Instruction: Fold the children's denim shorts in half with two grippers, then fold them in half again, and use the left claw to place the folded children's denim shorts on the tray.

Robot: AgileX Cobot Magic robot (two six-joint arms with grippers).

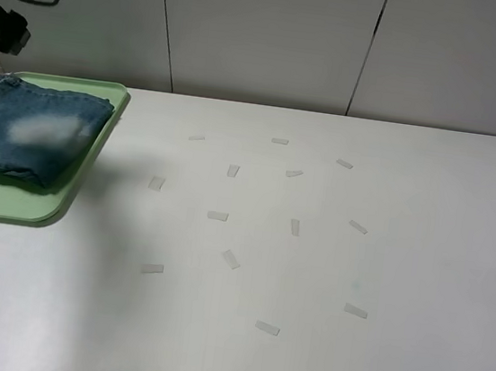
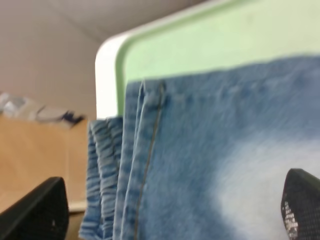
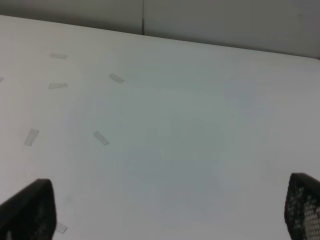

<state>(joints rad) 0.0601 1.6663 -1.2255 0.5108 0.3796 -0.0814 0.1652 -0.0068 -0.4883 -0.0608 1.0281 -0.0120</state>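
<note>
The folded denim shorts (image 1: 30,133) lie on the light-green tray (image 1: 65,199) at the table's far left, a pale bleached patch facing up. The left arm (image 1: 3,27) shows only at the upper left corner, above the tray. In the left wrist view the left gripper (image 2: 170,215) is open, its black fingertips (image 2: 42,212) wide apart above the shorts (image 2: 210,165) and the tray (image 2: 210,45), holding nothing. In the right wrist view the right gripper (image 3: 165,215) is open and empty over bare white table. The right arm is out of the high view.
Several small pieces of clear tape (image 1: 231,259) are stuck across the middle of the white table (image 1: 384,257). A white panelled wall (image 1: 267,34) stands behind the table. The tray overhangs the table's left part near its edge.
</note>
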